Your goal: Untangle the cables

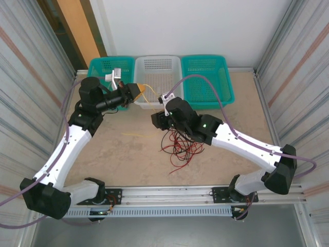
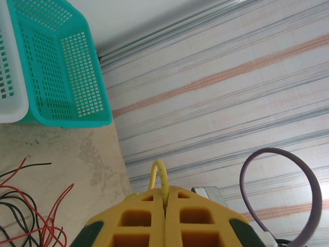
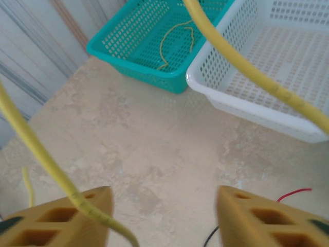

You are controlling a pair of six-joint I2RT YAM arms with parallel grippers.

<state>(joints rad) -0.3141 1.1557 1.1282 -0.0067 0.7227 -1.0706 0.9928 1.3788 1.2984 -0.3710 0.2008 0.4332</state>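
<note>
Top external view showed the left claw (image 1: 136, 92) reaching out to the near rim of a white perforated plastic basket (image 1: 158, 67). That basket sat between two teal perforated plastic baskets, one to the left (image 1: 97, 67) and one to the right (image 1: 205, 77), along the far edge of the beige stone-patterned table (image 1: 103, 159). From the left wrist, I could see its yellow fingers (image 2: 139, 221) pressed together on a thin yellow cable (image 2: 159, 163). A small loop of the cable stuck up from between the tips.

The right claw (image 1: 156, 121) hung just right of the left one and a little nearer. Its wrist view showed the jaws spread wide. One yellow strand ran slantwise over its left finger (image 3: 61, 218). Another passed overhead in front of the white basket. I couldn't say whether anything was truly gripped there.

A loose tangle of thin red and black cables (image 1: 177, 146) lay on the table, on the near side of the right claw. A short yellow strand (image 1: 134, 135) lay flat to the left of the tangle. One more curly yellow cable (image 3: 175, 38) lay inside the left teal basket, apart from both claws.
</note>
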